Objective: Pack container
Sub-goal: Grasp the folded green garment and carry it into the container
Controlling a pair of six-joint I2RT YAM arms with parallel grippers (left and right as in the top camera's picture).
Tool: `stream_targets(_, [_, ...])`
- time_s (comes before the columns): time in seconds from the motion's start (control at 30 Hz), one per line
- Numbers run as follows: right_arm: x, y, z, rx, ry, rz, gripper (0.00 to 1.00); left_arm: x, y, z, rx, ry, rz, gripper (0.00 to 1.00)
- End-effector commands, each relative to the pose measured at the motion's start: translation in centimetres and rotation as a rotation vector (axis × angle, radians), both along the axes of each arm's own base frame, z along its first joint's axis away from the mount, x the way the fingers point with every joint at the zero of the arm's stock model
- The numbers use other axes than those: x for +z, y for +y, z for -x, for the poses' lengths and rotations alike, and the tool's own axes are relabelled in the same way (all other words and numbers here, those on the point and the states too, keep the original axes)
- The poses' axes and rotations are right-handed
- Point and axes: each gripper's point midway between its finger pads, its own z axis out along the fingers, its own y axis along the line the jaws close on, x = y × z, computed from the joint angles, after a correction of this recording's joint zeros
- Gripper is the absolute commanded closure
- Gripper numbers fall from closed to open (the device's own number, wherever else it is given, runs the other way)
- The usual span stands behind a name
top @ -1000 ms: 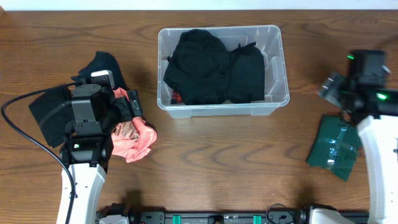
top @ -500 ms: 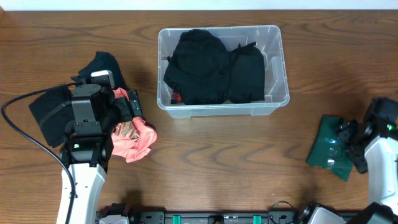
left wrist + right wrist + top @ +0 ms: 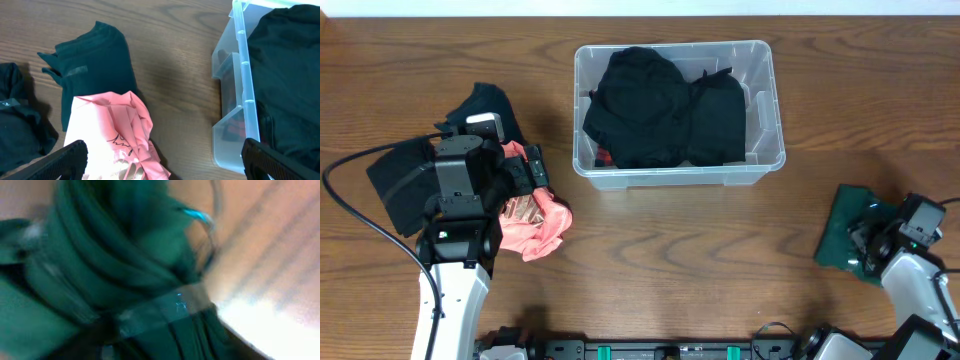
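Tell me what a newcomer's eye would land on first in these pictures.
The clear plastic rectangular tub at the top centre, stuffed with black clothing, stands out first. Next come the crumpled pink garment lying on the brown wooden table to the left, and the folded dark green garment near the right edge.

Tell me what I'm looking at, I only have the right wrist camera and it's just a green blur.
Observer: That is a folded dark green garment lying at the front right of the table, with the right claw over it.
Operator: Where is the container from there?
Observer: The container sits at the far middle of the table, apart from the garment and to that arm's left.
Operator: Any room in it?
Observer: Little, by the look of it: black clothes fill most of it.
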Motion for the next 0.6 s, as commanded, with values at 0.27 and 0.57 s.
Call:
stream_targets(0.27, [-0.2, 2.1, -2.1, 0.184, -0.092, -0.058, 0.99, 0.8, 0.3, -0.3, 0.011, -0.019, -0.012, 0.02])
stream_targets(0.57, [16.4, 2.2, -12.1, 0.478, -0.371, 0.212, 0.99, 0.8, 0.3, -0.3, 0.011, -0.019, -0.012, 0.02])
